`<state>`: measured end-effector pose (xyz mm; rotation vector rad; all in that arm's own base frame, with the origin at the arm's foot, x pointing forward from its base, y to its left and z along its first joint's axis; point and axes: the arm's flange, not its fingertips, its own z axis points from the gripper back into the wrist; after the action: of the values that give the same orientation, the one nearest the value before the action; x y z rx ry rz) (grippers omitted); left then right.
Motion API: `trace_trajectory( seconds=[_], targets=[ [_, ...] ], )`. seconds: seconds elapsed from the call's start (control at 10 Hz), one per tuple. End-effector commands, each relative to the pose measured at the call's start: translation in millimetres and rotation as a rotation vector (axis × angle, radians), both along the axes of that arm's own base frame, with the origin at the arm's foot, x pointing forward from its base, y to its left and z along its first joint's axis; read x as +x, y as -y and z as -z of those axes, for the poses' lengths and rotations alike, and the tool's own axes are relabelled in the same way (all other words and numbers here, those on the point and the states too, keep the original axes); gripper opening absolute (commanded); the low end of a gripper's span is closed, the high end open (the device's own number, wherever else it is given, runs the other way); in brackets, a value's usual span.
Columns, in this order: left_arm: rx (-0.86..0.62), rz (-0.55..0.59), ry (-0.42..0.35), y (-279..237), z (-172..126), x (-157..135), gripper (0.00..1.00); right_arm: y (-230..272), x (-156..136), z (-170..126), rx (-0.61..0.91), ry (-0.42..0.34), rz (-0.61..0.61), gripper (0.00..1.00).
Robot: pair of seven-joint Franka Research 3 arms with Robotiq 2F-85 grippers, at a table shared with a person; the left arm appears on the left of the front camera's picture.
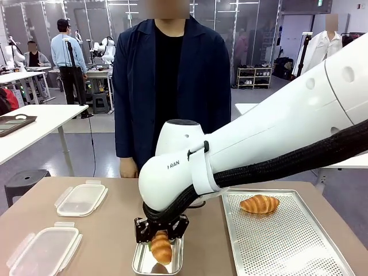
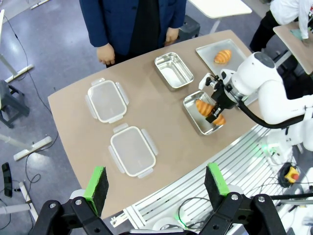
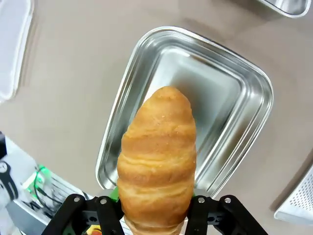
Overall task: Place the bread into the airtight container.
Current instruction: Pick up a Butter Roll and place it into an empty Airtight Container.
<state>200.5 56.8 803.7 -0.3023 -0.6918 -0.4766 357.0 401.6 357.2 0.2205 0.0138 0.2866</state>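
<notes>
Bread [image 3: 157,156], golden and ridged, hangs clenched in right claw [image 1: 161,234] over container [image 3: 234,93]; left claw [image 2: 155,183] released.

A grey floor [image 1: 80,152] runs back to glass partitions [image 1: 230,23], all evenly and brightly lit. White tables [image 1: 40,118] stand at the left, with a dark stool [image 1: 26,181] in front of the nearest. A low shelf rack [image 1: 254,77] sits far back on the right. 1 standing person [image 1: 66,52] and 1 seated person [image 1: 34,57] are at the far-left benches.

Front view level across table [image 1: 115,230], left wrist high overhead, right wrist close over container [image 3: 230,112], seemingly shared.
</notes>
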Motion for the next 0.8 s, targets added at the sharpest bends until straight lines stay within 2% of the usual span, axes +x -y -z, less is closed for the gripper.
trace_trajectory(
  seconds=[0.0, 0.3, 0.4, 0.5, 0.6, 0.7],
  targets=[
    [-0.004, 0.008, 0.004, 1.0, -3.7, 0.2, 1.00, -4.9, -6.5, 7.5, 0.014, 0.006, 0.092, 0.41],
    [-0.004, 0.008, 0.004, 1.0, -3.7, 0.2, 1.00, -9.8, -6.6, 15.9, -0.016, 0.010, 0.117, 0.41],
    [-0.004, 0.008, 0.004, 1.0, -3.7, 0.2, 1.00, -12.6, -6.9, 13.1, -0.009, 0.057, 0.128, 0.61],
    [-0.004, 0.008, 0.004, 1.0, -3.7, 0.2, 1.00, -13.7, -7.2, 12.3, -0.019, 0.047, 0.126, 0.75],
    [-0.004, 0.008, 0.004, 1.0, -3.7, 0.2, 1.00, -13.5, -7.3, 11.7, -0.027, 0.042, 0.134, 0.98],
    [-0.004, 0.008, 0.004, 1.0, -3.7, 0.2, 1.00, -12.5, -7.3, 9.6, -0.033, 0.048, 0.143, 0.82]
  ],
)
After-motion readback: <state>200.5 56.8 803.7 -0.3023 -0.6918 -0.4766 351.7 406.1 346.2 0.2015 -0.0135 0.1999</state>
